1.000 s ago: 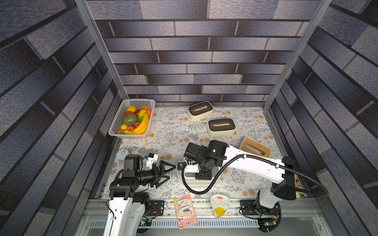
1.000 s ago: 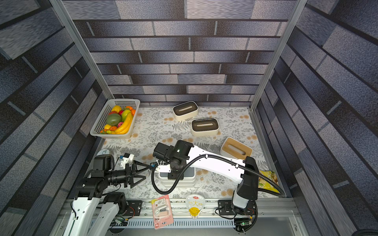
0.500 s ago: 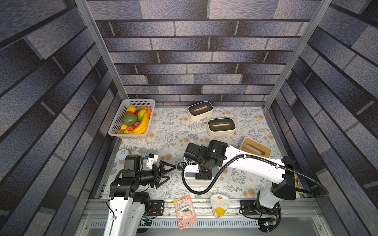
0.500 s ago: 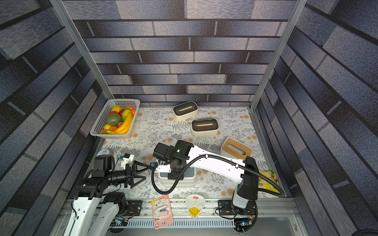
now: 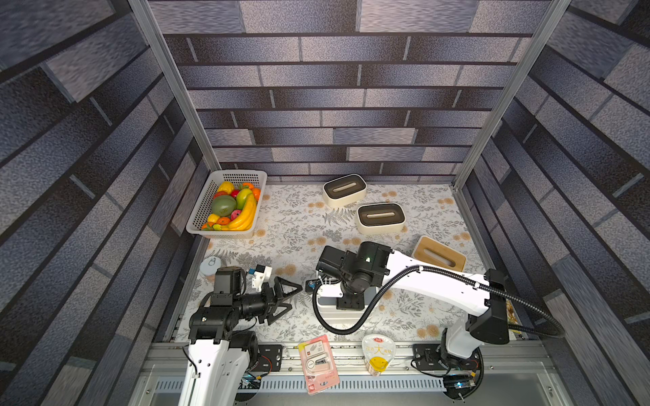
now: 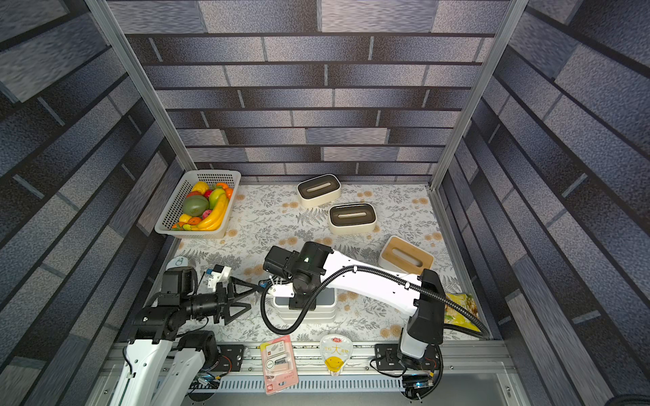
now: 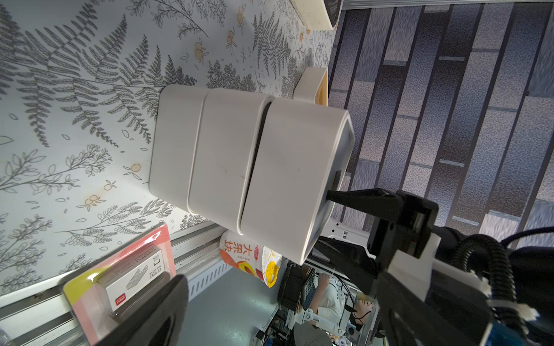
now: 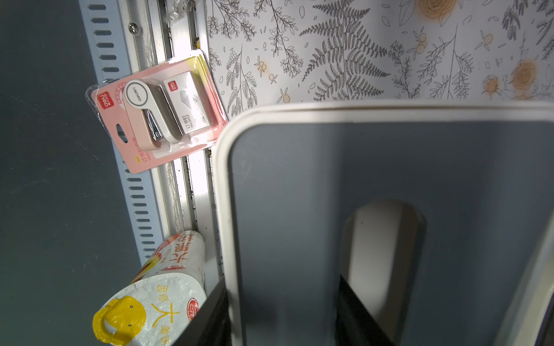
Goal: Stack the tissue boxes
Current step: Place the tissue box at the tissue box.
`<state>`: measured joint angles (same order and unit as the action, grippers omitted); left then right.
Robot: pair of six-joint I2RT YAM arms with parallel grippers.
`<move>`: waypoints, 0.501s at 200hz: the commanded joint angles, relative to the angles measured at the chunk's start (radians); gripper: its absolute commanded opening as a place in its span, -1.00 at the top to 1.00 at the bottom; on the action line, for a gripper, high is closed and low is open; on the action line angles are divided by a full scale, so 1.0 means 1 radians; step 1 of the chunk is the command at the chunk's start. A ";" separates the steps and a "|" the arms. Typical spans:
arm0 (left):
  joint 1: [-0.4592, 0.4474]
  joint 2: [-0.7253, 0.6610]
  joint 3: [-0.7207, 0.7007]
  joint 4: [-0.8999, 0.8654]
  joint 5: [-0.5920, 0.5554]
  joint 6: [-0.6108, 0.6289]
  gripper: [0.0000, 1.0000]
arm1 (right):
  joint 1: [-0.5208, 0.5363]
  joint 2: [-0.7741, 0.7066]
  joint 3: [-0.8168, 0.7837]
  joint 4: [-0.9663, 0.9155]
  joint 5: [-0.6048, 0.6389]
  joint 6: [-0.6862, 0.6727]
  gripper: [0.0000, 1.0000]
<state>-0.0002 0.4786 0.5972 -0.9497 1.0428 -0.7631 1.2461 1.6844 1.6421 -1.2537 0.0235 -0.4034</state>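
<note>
Three white tissue boxes stand stacked [image 5: 327, 313] [image 6: 309, 316] near the front of the table. In the left wrist view a narrow dark gap shows between the top box [image 7: 293, 167] and the one below. My right gripper [image 5: 350, 303] [image 8: 281, 320] is half open on the top box's grey lid [image 8: 299, 194], one finger in its slot [image 8: 383, 239] and the other outside the rim. My left gripper [image 5: 292, 298] [image 6: 251, 298] hangs open and empty just left of the stack. Two dark-lidded boxes [image 5: 344, 189] [image 5: 380, 218] and a wood-lidded box [image 5: 439, 258] lie apart further back.
A white basket [image 5: 205, 207] of fruit stands at the back left. A pink stapler pack [image 5: 318, 363] and a jelly cup [image 5: 378, 355] lie on the front rail, and a yellow snack bag [image 6: 460, 313] lies at the right edge. A small round tin [image 5: 211, 263] sits by the left arm.
</note>
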 commanded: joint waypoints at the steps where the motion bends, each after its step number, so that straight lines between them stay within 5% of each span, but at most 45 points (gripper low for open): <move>1: -0.003 -0.011 -0.013 -0.001 -0.004 0.018 -0.99 | 0.013 -0.024 -0.023 -0.017 0.005 0.006 -0.04; 100: -0.009 -0.009 -0.017 0.010 -0.009 0.010 -1.00 | 0.012 -0.026 -0.028 -0.008 0.000 0.000 -0.09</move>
<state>-0.0013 0.4786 0.5957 -0.9489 1.0420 -0.7631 1.2461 1.6806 1.6234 -1.2430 0.0296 -0.4038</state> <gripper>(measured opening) 0.997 0.546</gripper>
